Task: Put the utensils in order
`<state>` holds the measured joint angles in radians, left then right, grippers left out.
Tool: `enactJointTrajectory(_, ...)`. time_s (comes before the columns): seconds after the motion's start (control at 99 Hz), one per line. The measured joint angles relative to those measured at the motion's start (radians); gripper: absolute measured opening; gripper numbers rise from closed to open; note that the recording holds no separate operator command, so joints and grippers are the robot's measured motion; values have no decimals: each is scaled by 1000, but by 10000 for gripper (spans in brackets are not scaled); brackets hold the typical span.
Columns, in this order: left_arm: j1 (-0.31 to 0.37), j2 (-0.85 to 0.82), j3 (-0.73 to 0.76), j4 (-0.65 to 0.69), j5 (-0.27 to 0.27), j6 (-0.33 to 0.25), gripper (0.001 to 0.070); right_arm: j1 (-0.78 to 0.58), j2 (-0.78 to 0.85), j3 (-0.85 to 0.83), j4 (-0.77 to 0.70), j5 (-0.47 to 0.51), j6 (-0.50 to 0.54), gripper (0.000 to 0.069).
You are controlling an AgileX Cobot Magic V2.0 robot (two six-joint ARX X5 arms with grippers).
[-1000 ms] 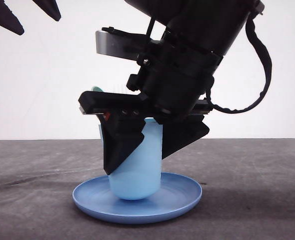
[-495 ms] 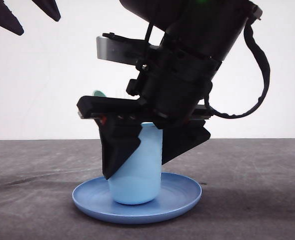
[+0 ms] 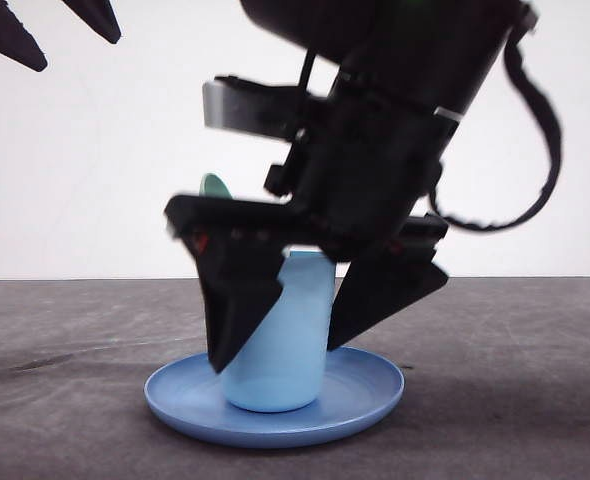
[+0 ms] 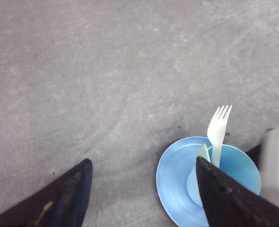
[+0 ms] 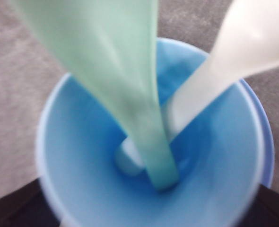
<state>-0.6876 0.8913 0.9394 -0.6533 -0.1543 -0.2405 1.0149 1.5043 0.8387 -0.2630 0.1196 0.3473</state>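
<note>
Fork (image 4: pixel 218 130) and spoon (image 5: pixel 130 90) both stand handle-down in the blue cup (image 3: pixel 275 340), long axes near upright, heads leaning out over the rim. Cup sits on the blue plate (image 3: pixel 360 395) on the counter (image 3: pixel 515 360). Right hand (image 3: pixel 280 350) is directly over it, fingers apart, straddling the cup walls, seemingly not clamped. Left hand (image 4: pixel 142 196) hangs high and well off to the side, fingers spread, empty. Right arm is the nearer; any withdrawal likely runs straight up along the handles.

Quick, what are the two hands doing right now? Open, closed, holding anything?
Left hand: open, holding nothing, up above the table.
Right hand: open, fingers either side of the blue cup, not gripping it.
</note>
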Motion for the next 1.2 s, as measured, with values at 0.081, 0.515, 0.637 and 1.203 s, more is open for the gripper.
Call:
enactJointTrajectory(0.081,0,0,0,-2,0,0,422,5,-64,0,-43,-10,1,556)
enactJointTrajectory(0.515,0,-1,0,-2,0,0,422,5,-511,0,-155,32,1,556)
enactJointTrajectory(0.637,0,-21,0,-1,0,0,422,5,-625,19,-152,151,-9,556)
enactJointTrajectory(1.203,0,-277,0,6,0,0,422,5,-741,42,-161,348,-63,495)
